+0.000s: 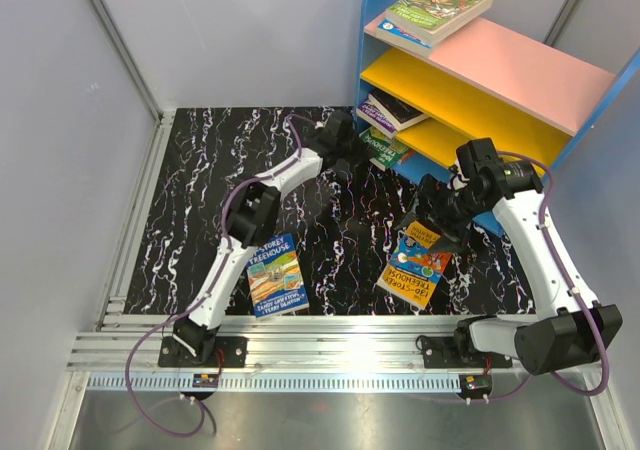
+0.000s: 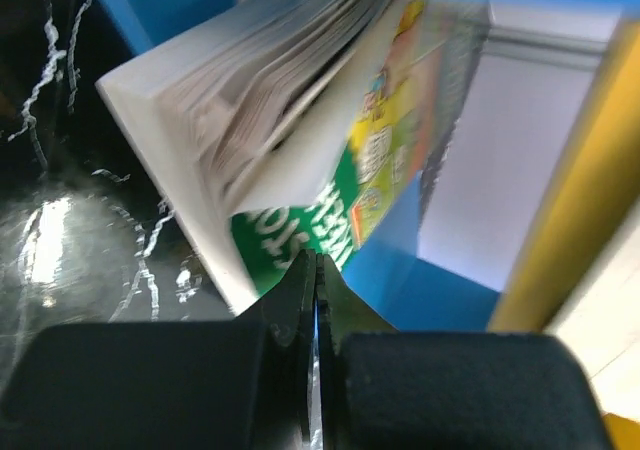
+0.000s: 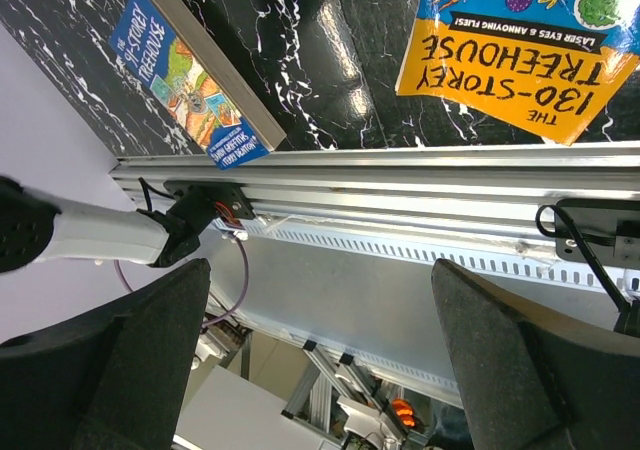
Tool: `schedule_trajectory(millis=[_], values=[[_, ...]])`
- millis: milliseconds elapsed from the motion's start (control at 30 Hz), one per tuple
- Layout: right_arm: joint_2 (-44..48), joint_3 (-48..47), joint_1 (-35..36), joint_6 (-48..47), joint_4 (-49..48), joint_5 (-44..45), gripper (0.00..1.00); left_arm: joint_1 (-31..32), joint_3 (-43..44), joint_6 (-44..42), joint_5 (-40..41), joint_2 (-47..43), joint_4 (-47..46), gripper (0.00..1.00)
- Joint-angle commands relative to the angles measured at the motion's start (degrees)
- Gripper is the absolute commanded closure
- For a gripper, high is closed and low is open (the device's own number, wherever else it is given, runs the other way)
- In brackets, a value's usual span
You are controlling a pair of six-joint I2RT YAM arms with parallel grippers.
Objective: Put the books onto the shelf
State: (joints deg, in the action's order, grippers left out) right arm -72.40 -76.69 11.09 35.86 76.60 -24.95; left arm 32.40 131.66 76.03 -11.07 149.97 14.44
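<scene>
**Shelf part filled, 2 books on the table**

The shelf (image 1: 520,65) fills the upper right: 2 stacked books (image 1: 440,5) on its pink board, a dark-covered pile (image 1: 390,112) on the yellow board below, and a green book (image 1: 388,153) lowest. The left gripper (image 2: 317,265), fingers together, sits at that green book. The right gripper (image 3: 320,270) is spread wide above the orange book (image 1: 418,265), with the blue book (image 1: 275,275) at lower centre

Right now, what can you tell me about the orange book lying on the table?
The orange book is a thin closed paperback lying flat, cover up, on the black marbled table, near the front rail. Its cover has a blue cartoon band and dark letters reading The 130-Storey Treehouse. Only the table touches it; the open right tool hangs above, apart.
</scene>
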Motion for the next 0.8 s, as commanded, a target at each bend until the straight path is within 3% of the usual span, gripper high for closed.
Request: schedule_trajectory(millis=[0, 67, 167, 333, 500, 767], values=[[0.68, -1.45, -0.72, -2.11, 2.5, 1.04, 0.0, -0.32, -12.87, -3.61, 2.54, -10.75, -7.04, 1.0], [1.03, -0.92, -0.98, -2.19, 2.5, 1.13, 0.0, -1.02, -20.62, -5.01, 2.2, -18.47, -12.04, 1.0], [1.21, 0.22, -1.16, -2.37, 1.72, 0.96, 0.0, -2.34, -27.93, -8.52, 1.14, -24.18, -11.36, 1.0], [0.51, 2.59, -1.34, -1.06, -0.48, -1.33, 0.0, -3.66, -33.83, -11.95, -1.84, -25.87, -11.19, 1.0], [0.16, 2.77, -1.34, -0.7, -0.93, -1.42, 0.0, -3.22, -32.96, -11.25, -4.31, -21.4, -12.06, 1.0], [-0.11, 2.07, -1.69, -1.58, 0.22, 0.51, 0.0, -1.47, -23.65, -9.67, -3.78, -13.75, -7.94, 1.0]])
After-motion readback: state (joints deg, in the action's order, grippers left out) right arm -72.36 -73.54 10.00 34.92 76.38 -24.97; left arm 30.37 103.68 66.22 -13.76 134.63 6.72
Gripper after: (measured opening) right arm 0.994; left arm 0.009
